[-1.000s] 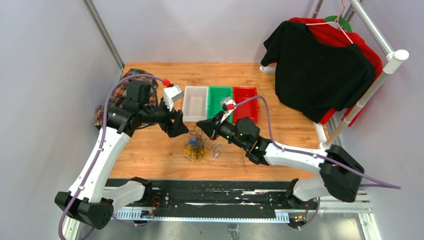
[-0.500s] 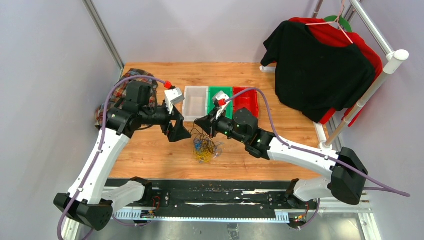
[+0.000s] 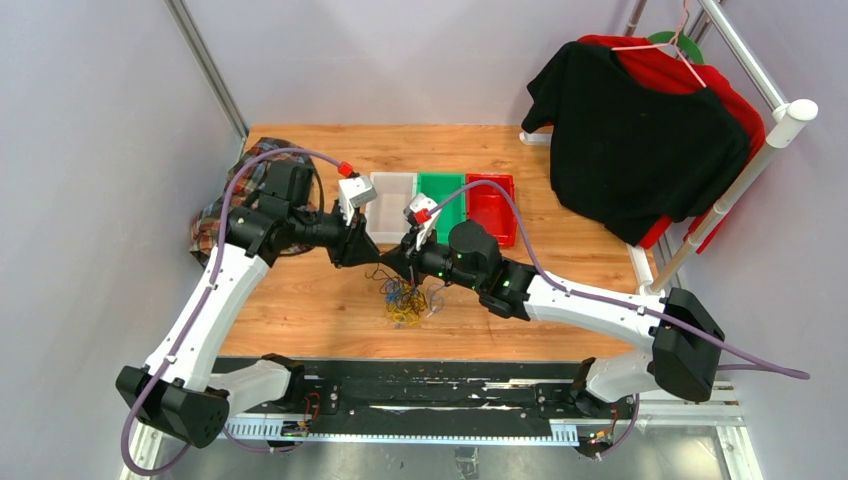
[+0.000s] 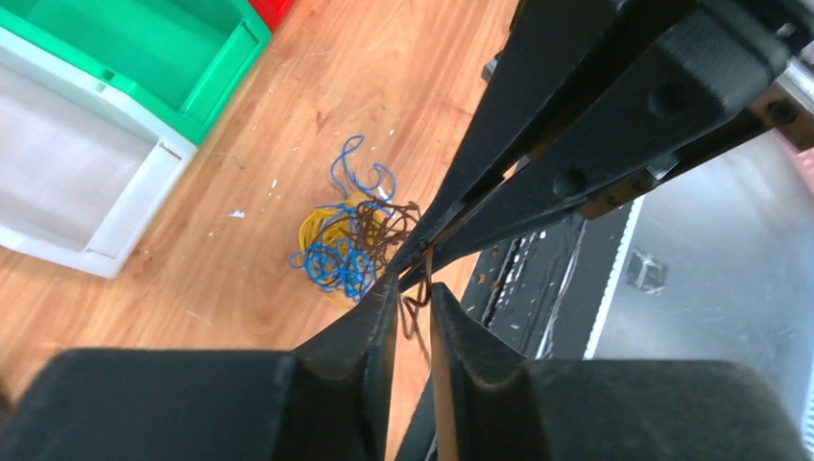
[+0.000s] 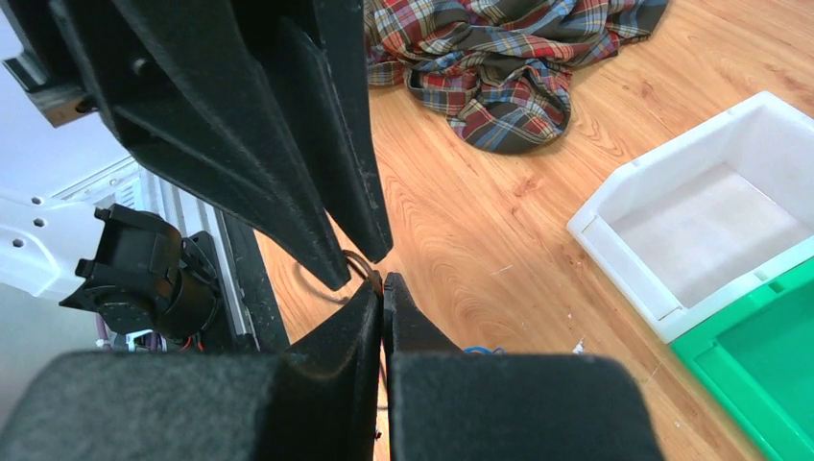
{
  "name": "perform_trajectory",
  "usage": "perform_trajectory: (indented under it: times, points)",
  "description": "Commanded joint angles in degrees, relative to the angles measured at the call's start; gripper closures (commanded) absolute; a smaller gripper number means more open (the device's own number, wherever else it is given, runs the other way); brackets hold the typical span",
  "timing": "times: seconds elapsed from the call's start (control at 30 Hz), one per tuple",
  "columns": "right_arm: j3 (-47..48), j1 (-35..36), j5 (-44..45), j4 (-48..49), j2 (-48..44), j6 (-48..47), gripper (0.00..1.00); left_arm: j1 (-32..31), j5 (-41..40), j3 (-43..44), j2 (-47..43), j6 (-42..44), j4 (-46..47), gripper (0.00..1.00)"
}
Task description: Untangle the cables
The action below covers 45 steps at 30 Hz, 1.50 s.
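The cables (image 3: 404, 300) lie as a small tangle of yellow, blue and dark brown loops (image 4: 347, 245) on the wooden table, just in front of the bins. My right gripper (image 3: 392, 264) (image 5: 383, 281) hovers above the tangle, shut on a dark brown cable (image 5: 361, 261) whose strands trail down to the pile. My left gripper (image 3: 374, 260) (image 4: 415, 288) meets it tip to tip. Its jaws stand a narrow gap apart, and a loop of that brown cable (image 4: 415, 309) hangs in the gap. The right gripper's fingers (image 4: 576, 125) fill the upper right of the left wrist view.
A white bin (image 3: 392, 177), a green bin (image 3: 440, 176) and a red bin (image 3: 490, 177) stand in a row behind the tangle. A plaid cloth (image 3: 214, 215) (image 5: 499, 67) lies at the table's left edge. A rack with a black shirt (image 3: 640, 140) stands at the right.
My right gripper moved slightly left, drawing the brown cable to the left gripper. The left gripper's jaws spread wide, then narrowed around that cable. The tangle shifted slightly right.
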Motion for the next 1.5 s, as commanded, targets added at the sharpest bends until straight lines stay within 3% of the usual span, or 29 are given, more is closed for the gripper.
perform_trajectory:
  times: [0.0, 0.2, 0.37, 0.47, 0.7, 1.13, 1.47]
  points:
    - [1.5, 0.9, -1.1, 1.4, -0.3, -1.2, 0.99, -0.4, -2.2, -1.8, -1.7, 0.6, 2.0, 0.81]
    - [0.2, 1.1, -1.2, 2.9, -0.2, -0.6, 0.99, -0.4, -4.2, -3.1, -3.3, -2.3, 4.9, 0.99]
    - [-1.8, 1.1, 0.0, 4.8, -0.4, 0.2, 0.99, -0.5, -6.9, -2.4, -5.1, -4.2, 6.6, 0.99]
    - [-2.5, 1.1, 1.8, 6.1, 0.1, 0.6, 0.79, -0.5, -6.5, -1.6, -5.9, -5.4, 6.9, 0.99]
    - [-1.9, 1.6, 8.7, 11.0, 3.6, 1.6, 0.69, -0.5, -2.6, -1.1, -6.9, -9.6, 6.8, 0.99]
    - [-7.8, 2.3, 17.3, 19.1, 6.4, 2.4, 0.69, -0.5, -2.8, 6.7, -8.9, -8.8, 2.8, 0.99]
    - [-10.3, 2.8, 21.3, 24.0, 9.4, 4.5, 0.64, -0.5, 0.3, 15.4, -8.6, -11.9, 2.4, 0.99]
